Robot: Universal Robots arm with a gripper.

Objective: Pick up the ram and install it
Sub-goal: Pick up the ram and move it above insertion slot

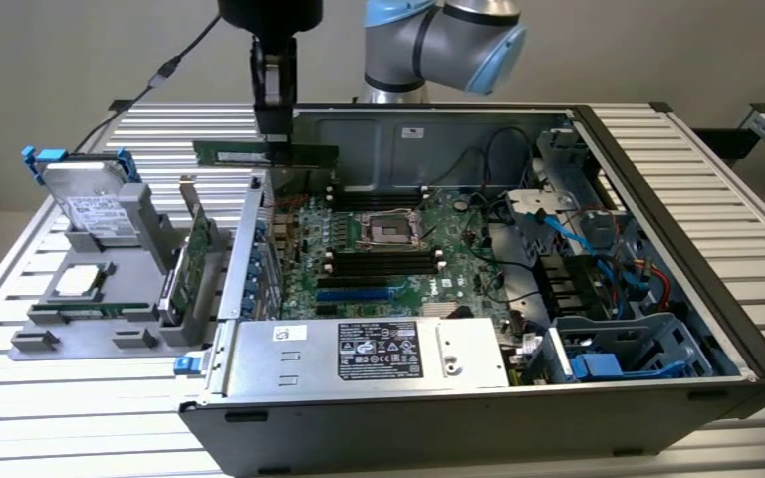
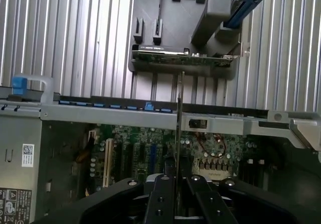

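My gripper [image 1: 274,129] hangs from above and is shut on the ram [image 1: 266,153], a long thin green stick held level in the air. It hovers over the back left corner of the open computer case [image 1: 701,329], above the case's left wall. In the wrist view the ram [image 2: 179,113] appears edge-on as a thin line running out from between the black fingers [image 2: 164,184] of the gripper [image 2: 179,178]. The green motherboard [image 1: 396,249] lies below, with black memory slots [image 1: 380,267] toward the exterior view's right of the ram.
A grey fixture tray [image 1: 37,334] on the exterior view's left holds a hard drive [image 1: 91,199], a silver processor chip [image 1: 77,282] and an upright expansion card [image 1: 198,261]. The power supply [image 1: 370,354] fills the case's front. Blue cables [image 1: 582,239] and a drive cage [image 1: 622,349] crowd its right side.
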